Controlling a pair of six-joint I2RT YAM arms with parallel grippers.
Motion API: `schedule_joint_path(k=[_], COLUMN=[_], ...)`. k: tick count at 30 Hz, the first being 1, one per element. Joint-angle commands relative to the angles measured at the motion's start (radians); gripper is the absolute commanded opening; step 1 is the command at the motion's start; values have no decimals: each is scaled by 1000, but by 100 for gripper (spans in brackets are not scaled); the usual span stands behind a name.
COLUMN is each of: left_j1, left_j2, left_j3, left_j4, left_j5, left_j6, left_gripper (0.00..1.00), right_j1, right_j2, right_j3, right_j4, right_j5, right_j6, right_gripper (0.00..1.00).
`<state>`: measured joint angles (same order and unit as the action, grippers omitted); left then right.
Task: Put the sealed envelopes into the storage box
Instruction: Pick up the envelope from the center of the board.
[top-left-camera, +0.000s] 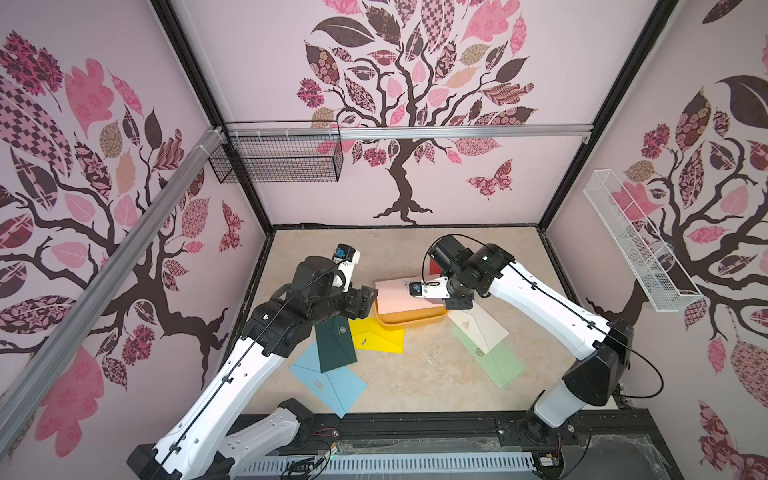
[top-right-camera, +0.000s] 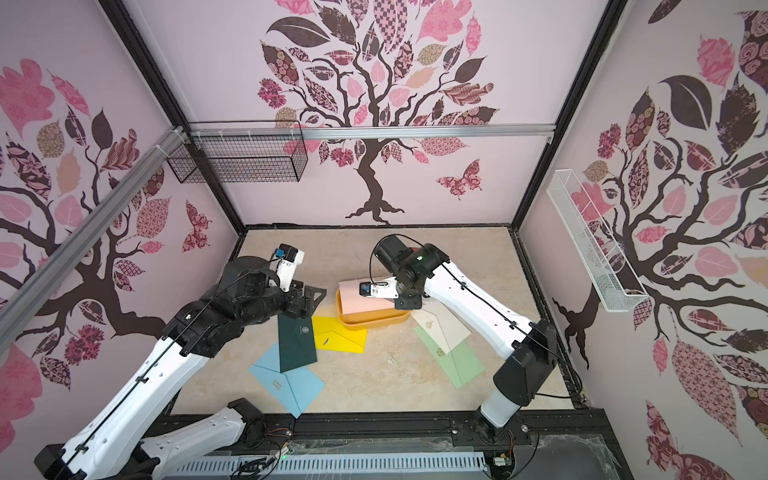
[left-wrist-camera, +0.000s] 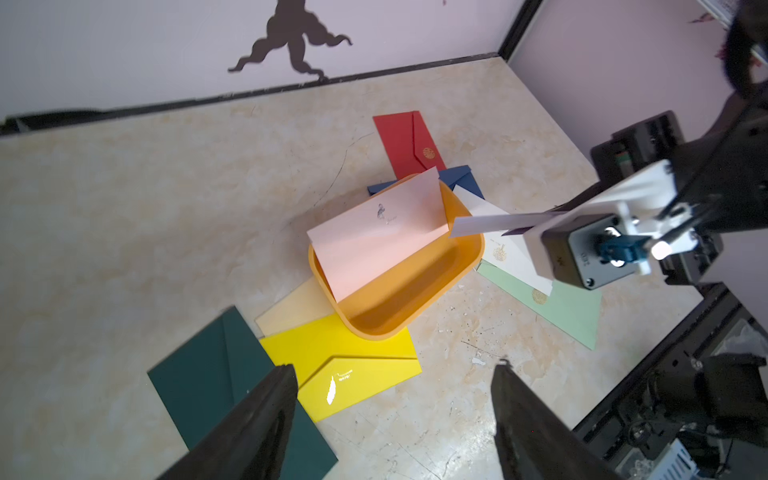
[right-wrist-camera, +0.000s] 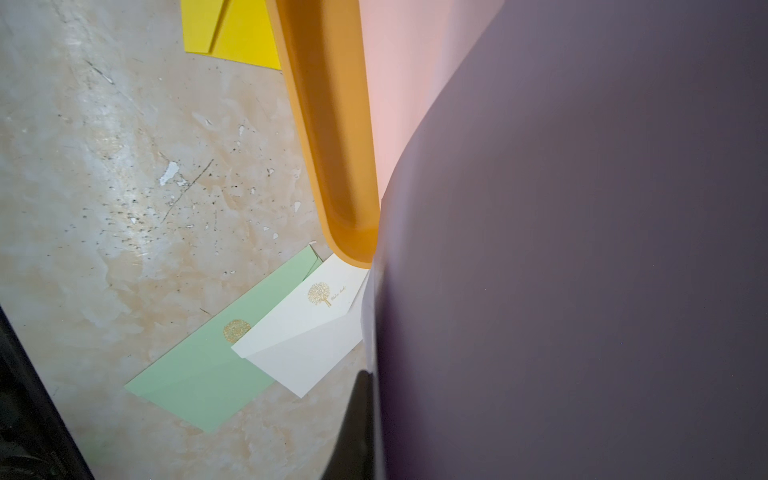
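Nearest the robot bases, a flat light blue paper envelope (top-left-camera: 328, 384) lies on the beige marbled tabletop (top-left-camera: 415, 374). A dark green paper envelope (top-left-camera: 336, 345) overlaps its far corner. Well apart to the right lies a light green paper envelope (top-left-camera: 496, 363). A white paper envelope (right-wrist-camera: 307, 349) with a gold tree emblem overlaps its far end.

Next, a glossy yellow paper envelope (left-wrist-camera: 345, 365) lies just beside the dark green one. Its far edge runs under the storage box (left-wrist-camera: 399, 307), a shallow yellow-orange plastic tub with rounded corners. A cream paper envelope (left-wrist-camera: 291, 307) protrudes from beneath both.

The left gripper (left-wrist-camera: 395, 365) hovers above the dark green and yellow envelopes, left of the tub. Its black fingers (left-wrist-camera: 266, 415) stand wide apart with nothing between them.

A pink paper envelope (left-wrist-camera: 374, 245) stands tilted in the storage box, lower edge inside and upper part above the far rim.

The right gripper (top-left-camera: 456, 304) hangs over the right end of the box. Its jaws are closed on a lilac paper envelope (right-wrist-camera: 582, 249); one black finger (right-wrist-camera: 355, 415) lies against its face. The left wrist view shows this envelope edge-on, reaching over the tub's right end. Contact with the tub cannot be determined.

Beyond the box, a navy paper envelope (left-wrist-camera: 457, 176) lies partly under the far rim, with a red paper envelope (left-wrist-camera: 403, 141) beside it.

Farthest, a black wire basket (top-left-camera: 282, 158) hangs on the back-wall rail and a white mesh tray (top-left-camera: 636, 245) on the right wall.
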<state>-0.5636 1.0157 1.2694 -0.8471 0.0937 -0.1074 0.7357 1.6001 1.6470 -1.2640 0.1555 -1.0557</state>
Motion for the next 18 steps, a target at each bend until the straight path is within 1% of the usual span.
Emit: schedule_joint_path(k=[1, 2, 4, 5, 6, 7, 10, 15, 18], left_j1=[2, 2, 2, 2, 2, 2, 2, 2, 0], left_j2=[2, -7, -32, -40, -47, -49, -17, 94, 134], left_j3=[11, -4, -52, -69, -91, -105, -102, -27, -6], left_j4=[-23, -11, 35, 39, 55, 93, 162, 135, 141], left_j5=[217, 256, 287, 322, 336, 334, 331, 399, 414], left_j6=[313, 361, 432, 490, 554, 580, 636, 725, 733], left_gripper=[78, 78, 78, 77, 76, 76, 75, 71, 69], right_j1=[1, -1, -1, -1, -1, 0, 1, 0, 1], right_j2=[-96, -104, -115, -122, -128, -133, -144, -156, -156], right_j3=[-8, -13, -18, -20, -28, -35, -47, -59, -67], right_j4=[22, 26, 25, 22, 27, 33, 48, 51, 53], right_j5=[-100, -118, -157, -181, -198, -208, -226, -245, -258], right_j6=[-58, -60, -65, -73, -82, -90, -107, -130, -133], right_gripper=[0, 0, 0, 0, 0, 0, 0, 0, 0])
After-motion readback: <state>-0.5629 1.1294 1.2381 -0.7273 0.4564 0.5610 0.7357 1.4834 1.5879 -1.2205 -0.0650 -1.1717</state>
